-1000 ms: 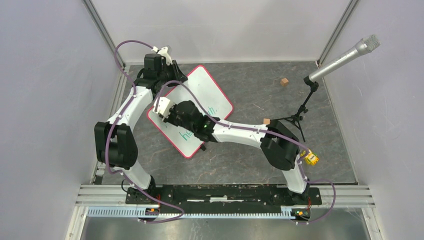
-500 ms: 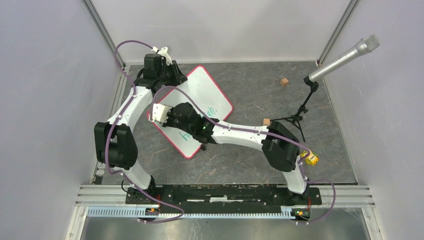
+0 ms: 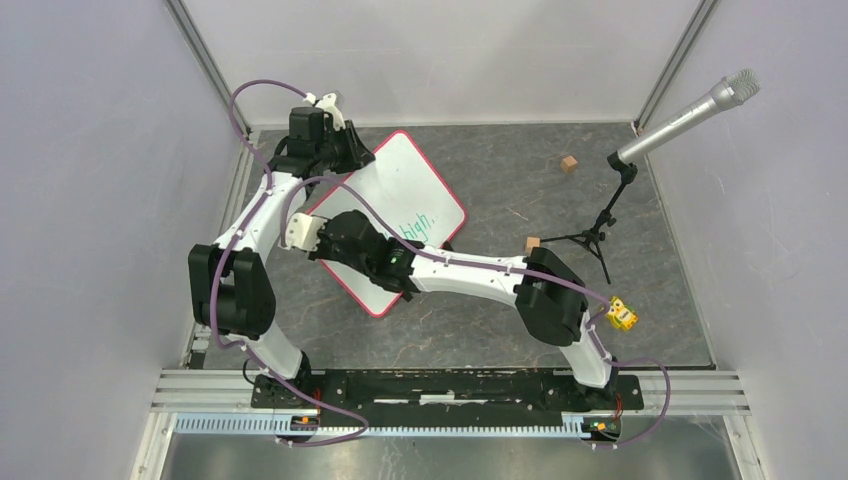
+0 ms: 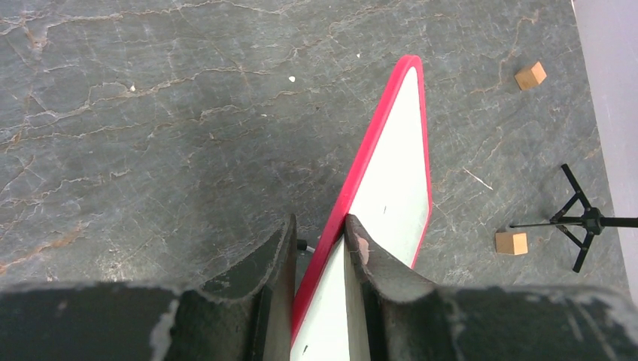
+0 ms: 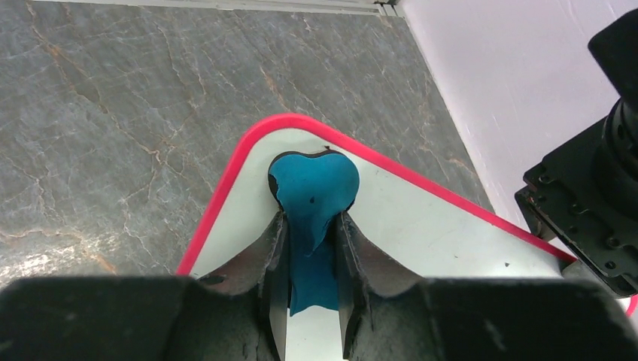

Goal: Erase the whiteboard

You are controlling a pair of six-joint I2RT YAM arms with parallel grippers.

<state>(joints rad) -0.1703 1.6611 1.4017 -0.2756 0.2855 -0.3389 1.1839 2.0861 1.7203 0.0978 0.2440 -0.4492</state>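
The whiteboard (image 3: 405,185) lies slanted on the grey floor, with a red rim and the green word "high." (image 3: 420,222) on it. My left gripper (image 3: 348,155) is shut on the board's far-left rim, with the red edge between its fingers in the left wrist view (image 4: 320,224), where the whiteboard (image 4: 395,173) stretches away. My right gripper (image 3: 312,238) is shut on a blue cloth (image 5: 314,184), which it presses onto the whiteboard (image 5: 429,218) near its rounded left corner; in the right wrist view the gripper (image 5: 312,219) has cloth between its fingers. The arm hides the board's near part.
Two small wooden cubes lie on the floor, one far right (image 3: 569,163) and one near the right arm (image 3: 533,243). A microphone on a black tripod stand (image 3: 610,215) stands at the right. A yellow thing lies on the floor by the right arm. Walls close in on both sides.
My right gripper has slid the cloth left across the board toward its left corner. The green writing under the arm no longer shows; only "high." remains. The left gripper has not moved.
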